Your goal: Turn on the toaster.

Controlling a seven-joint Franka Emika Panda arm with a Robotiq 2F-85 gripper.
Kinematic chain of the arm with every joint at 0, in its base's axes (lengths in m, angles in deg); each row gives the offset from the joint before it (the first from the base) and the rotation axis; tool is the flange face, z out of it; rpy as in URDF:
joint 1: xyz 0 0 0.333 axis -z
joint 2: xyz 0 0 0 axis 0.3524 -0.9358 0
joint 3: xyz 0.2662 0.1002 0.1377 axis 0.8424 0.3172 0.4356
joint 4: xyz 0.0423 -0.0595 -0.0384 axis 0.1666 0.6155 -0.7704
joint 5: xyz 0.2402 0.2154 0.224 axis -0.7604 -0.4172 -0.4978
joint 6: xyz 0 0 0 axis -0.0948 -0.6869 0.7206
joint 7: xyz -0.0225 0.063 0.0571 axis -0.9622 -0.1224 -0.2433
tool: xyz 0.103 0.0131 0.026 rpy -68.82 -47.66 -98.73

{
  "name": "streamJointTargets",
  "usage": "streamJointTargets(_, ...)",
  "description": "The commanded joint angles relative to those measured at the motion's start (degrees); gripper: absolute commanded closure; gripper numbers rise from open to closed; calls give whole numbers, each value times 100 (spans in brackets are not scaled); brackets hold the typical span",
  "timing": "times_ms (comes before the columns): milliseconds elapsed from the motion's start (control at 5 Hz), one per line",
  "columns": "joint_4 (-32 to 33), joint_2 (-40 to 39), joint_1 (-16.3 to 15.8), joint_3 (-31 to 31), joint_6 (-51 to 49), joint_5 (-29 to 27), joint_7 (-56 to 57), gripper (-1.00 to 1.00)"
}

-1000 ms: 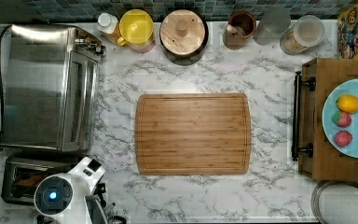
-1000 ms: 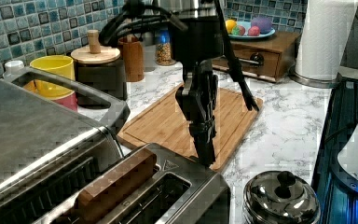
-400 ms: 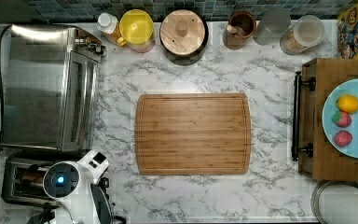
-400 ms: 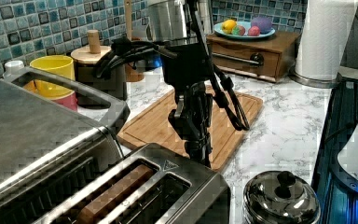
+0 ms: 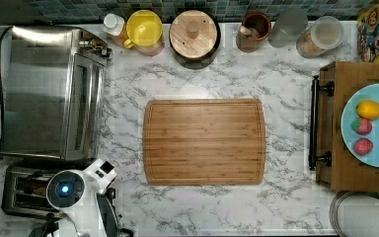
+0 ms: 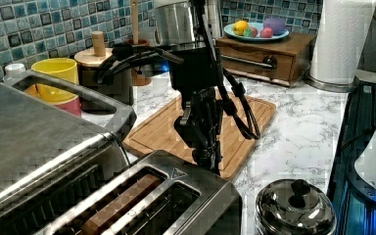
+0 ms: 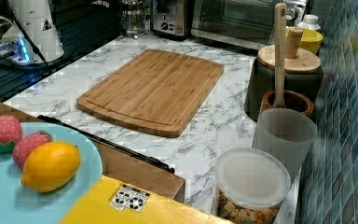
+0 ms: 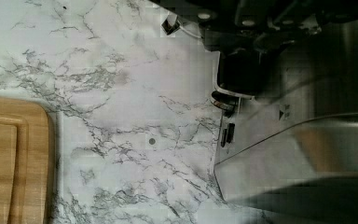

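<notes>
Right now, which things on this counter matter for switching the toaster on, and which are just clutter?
In play:
toaster, bread down in its slot
gripper, at the toaster's end

Just lying about:
toaster oven
cutting board
yellow cup
wooden-lidded jar
fruit plate
paper towel roll

White arm (image 5: 86, 190), black looped cables (image 6: 240, 115)

Top view: I look straight down on the marble counter (image 5: 286, 207), seeing the whole scene.
Left view: I sit low and close behind the toaster (image 6: 176, 196), facing across the cutting board (image 6: 245, 127).
Right view: I face back from the opposite end, near the blue plate (image 7: 88, 163).
Wrist view: close above counter and toaster.
Shared: the cutting board.
</notes>
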Motion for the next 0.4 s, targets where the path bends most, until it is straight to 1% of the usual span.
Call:
streamJointTargets(200,256,-1276,53,9,648,136,-478,100)
streamJointTargets(400,382,-1040,112,-31,753,119,-519,100)
